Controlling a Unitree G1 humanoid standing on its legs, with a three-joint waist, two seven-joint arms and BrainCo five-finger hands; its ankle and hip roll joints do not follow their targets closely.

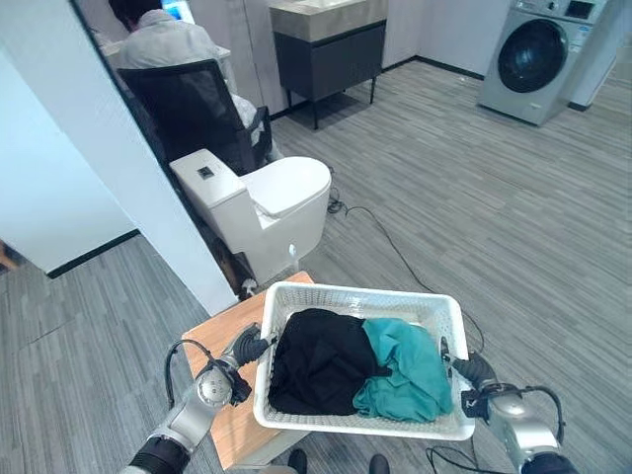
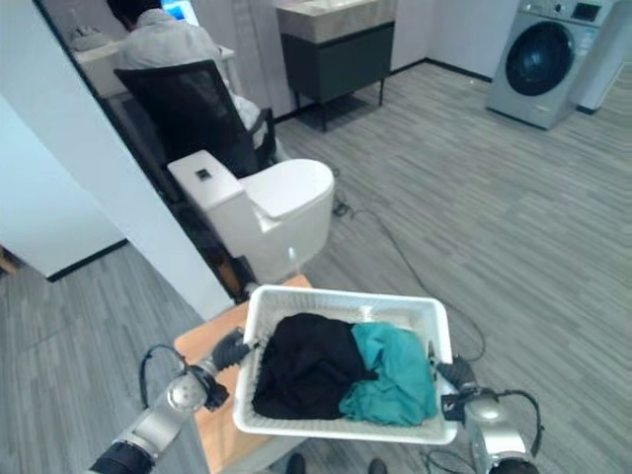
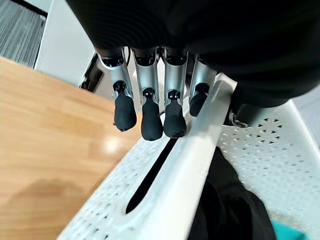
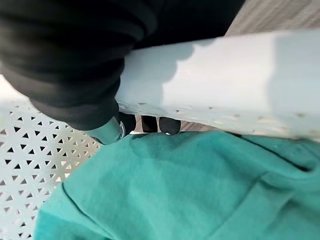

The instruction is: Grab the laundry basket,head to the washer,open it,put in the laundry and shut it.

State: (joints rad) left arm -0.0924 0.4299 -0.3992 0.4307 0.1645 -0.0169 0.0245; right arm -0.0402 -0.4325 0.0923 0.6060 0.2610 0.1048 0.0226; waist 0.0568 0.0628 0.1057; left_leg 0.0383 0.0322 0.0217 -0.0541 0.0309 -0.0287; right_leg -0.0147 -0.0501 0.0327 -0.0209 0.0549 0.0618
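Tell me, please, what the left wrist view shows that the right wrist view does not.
Left wrist: the left hand, fingers straight against the basket, the wooden table and the black garment. Right wrist: the right hand curled round the rim, and grey floor. Both: the white basket and teal garment.

Even, bright indoor light; no harsh shadows.
Soft glare patch on the wooden table (image 3: 107, 145) in the left wrist view. Dark hand cover looms blurred up close in both wrist views; basket rim (image 4: 225, 85) soft, shadowed at one end.
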